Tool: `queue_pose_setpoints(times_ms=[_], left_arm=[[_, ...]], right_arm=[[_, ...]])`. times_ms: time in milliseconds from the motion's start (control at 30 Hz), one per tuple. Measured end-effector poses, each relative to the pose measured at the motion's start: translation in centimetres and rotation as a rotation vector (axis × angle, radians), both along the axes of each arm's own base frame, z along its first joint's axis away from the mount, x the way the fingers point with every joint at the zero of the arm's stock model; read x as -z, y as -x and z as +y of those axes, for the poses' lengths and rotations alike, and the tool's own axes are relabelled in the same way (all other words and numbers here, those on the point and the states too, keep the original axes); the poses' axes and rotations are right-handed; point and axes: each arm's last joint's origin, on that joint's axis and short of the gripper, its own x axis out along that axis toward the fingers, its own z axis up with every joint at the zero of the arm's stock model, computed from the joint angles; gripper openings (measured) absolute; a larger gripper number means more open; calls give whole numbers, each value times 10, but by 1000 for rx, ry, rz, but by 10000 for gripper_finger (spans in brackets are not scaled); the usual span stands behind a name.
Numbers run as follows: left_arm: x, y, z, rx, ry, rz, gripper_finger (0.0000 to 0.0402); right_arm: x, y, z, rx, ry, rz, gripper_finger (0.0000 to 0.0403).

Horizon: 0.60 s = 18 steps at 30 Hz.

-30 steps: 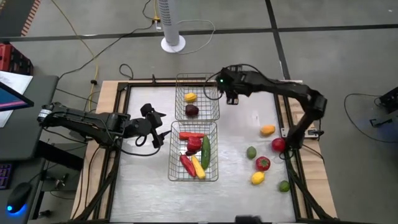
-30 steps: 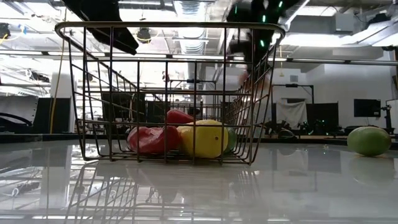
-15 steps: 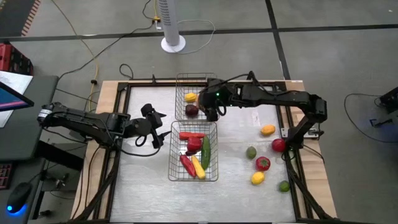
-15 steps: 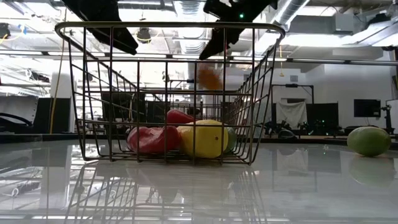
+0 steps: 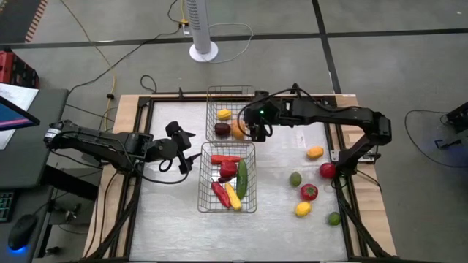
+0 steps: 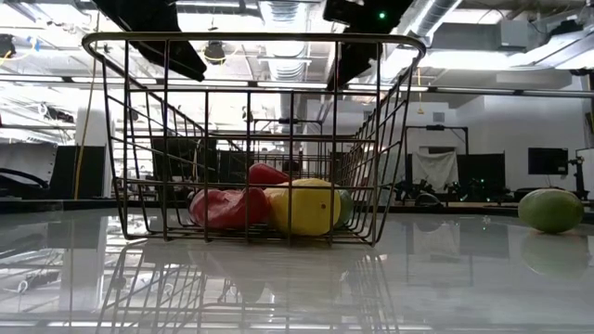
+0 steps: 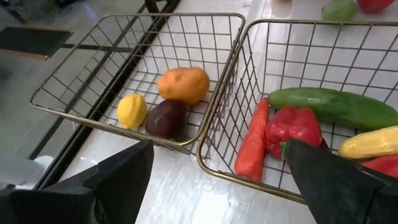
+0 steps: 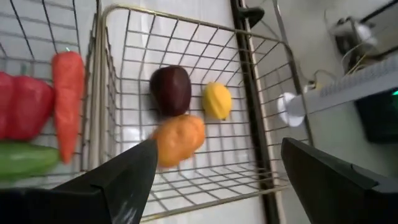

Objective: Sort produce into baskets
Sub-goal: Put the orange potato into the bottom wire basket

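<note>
Two wire-mesh baskets stand end to end at the table's middle. The far basket (image 5: 232, 95) holds a yellow lemon (image 5: 224, 114), a dark plum (image 5: 222, 129) and an orange (image 5: 238, 130), all resting on its mesh floor; they also show in the right wrist view, the orange (image 8: 179, 138) nearest. The near basket (image 5: 252, 177) holds a cucumber (image 7: 339, 107), red peppers (image 7: 293, 127) and a yellow piece. My right gripper (image 5: 253, 132) is open and empty above the far basket's right side. My left gripper (image 5: 188, 158) is open and empty left of the near basket.
Loose produce lies on the table's right part: an orange-yellow piece (image 5: 314, 153), a lime (image 5: 295, 178), two red tomatoes (image 5: 327, 170), a lemon (image 5: 303, 209) and a lime (image 5: 334, 218) near the front. A fan base (image 5: 203, 51) stands beyond the table.
My right gripper has gone from beside the far basket's right rim toward the table's left, over that basket. The orange has fallen from it and now lies on the far basket's floor beside the plum. The plum has shifted a little to the left.
</note>
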Motion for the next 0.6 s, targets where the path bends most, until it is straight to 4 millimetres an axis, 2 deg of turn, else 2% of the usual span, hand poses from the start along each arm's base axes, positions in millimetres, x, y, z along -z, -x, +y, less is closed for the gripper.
queue_pose_setpoints(times_ms=[100,200,300,433,600], left_arm=[[-2,-1,0,-4,-15,-20,352],[-6,-4,0,-1,-16,-66,352],[-8,-6,-1,11,-18,-89,352],[-7,-5,0,12,-20,-81,352],[-6,-5,0,33,-49,-57,352]], right_arm=[[1,0,-1,19,-59,-17,369],[17,-9,-10,8,-92,25,365],[39,-24,-26,35,-142,97,362],[49,-44,-47,71,-220,127,359],[62,-66,-64,56,-281,219,358]])
